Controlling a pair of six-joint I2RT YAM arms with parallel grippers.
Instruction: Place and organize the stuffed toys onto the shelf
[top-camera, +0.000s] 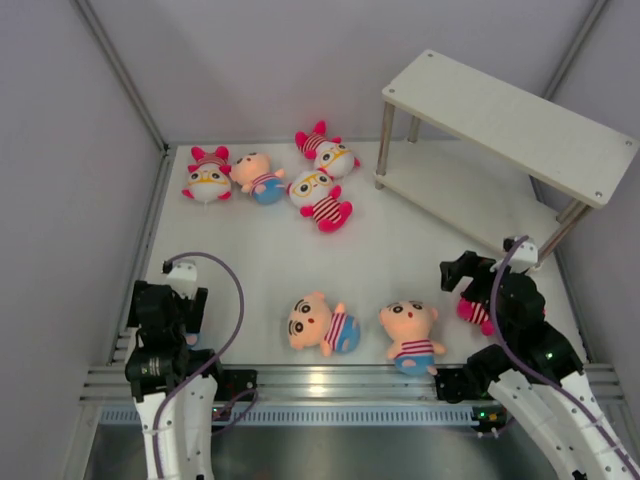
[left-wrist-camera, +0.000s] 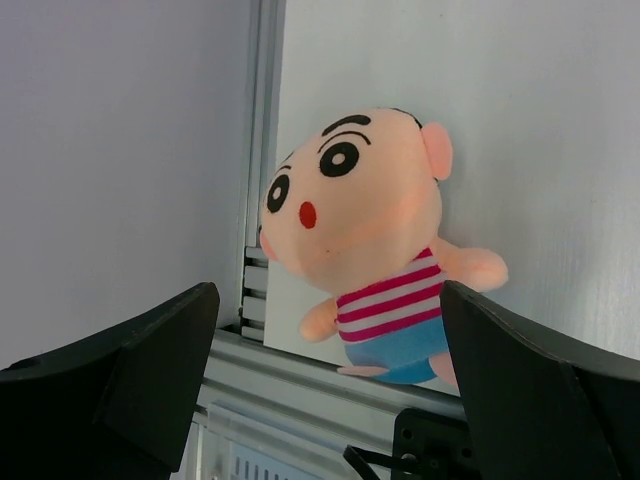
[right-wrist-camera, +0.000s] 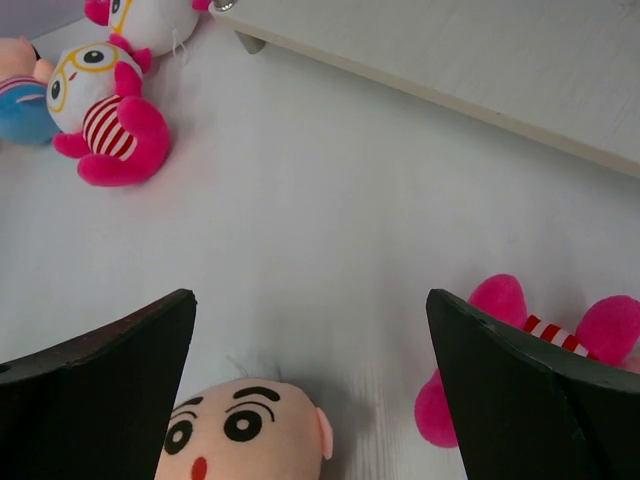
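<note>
1. Left pincer (left-wrist-camera: 328, 295) gapes wide at the white desk's (top-camera: 270, 260) near-left corner.
2. Three hot-pink striped plush dolls (top-camera: 208, 178) (top-camera: 318, 195) (top-camera: 330, 152) and a peach plush boy (top-camera: 258, 178) lie toward the far-left corner. Three more peach boys (top-camera: 320, 325) (top-camera: 410, 335) lie along the near edge.
3. Right pincer (right-wrist-camera: 310, 300) is also spread, just beside a fourth pink doll (right-wrist-camera: 540, 340) near the right edge.
4. Two-tier cream board shelf (top-camera: 500, 120) stands at the far-right corner.
</note>
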